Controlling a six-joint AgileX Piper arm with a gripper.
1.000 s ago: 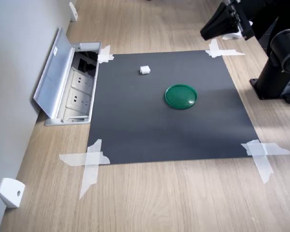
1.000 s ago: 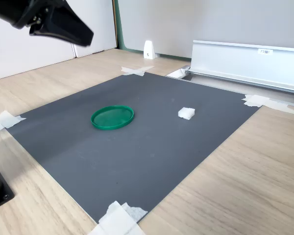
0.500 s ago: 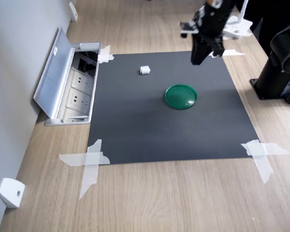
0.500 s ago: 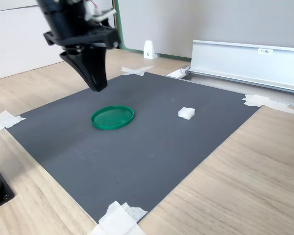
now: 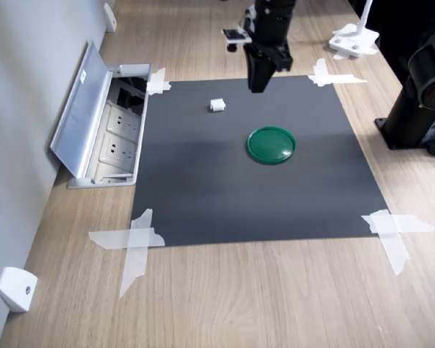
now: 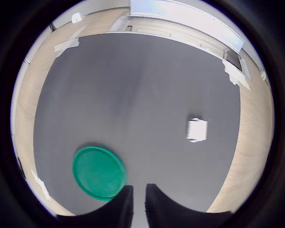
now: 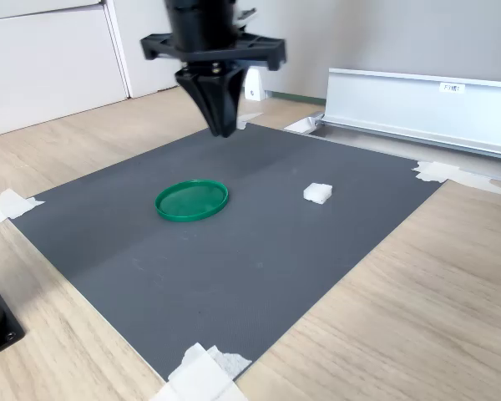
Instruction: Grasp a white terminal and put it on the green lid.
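White terminal (image 5: 217, 106), a tiny plastic block, is lying on the dark grey mat (image 5: 225, 196), apart from the flat round dark-green plastic lid (image 5: 271, 144) on the same mat. The black gripper (image 5: 259, 85) is hanging above the mat near both, its fingers (image 6: 156, 205) almost together and holding nothing.

Terminal (image 7: 317, 193) right of lid (image 7: 192, 200)

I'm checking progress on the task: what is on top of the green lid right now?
Nothing. The green lid is bare in all three views. The white terminal sits apart from it on the dark mat. The pincer hangs in the air above the mat, holding nothing.
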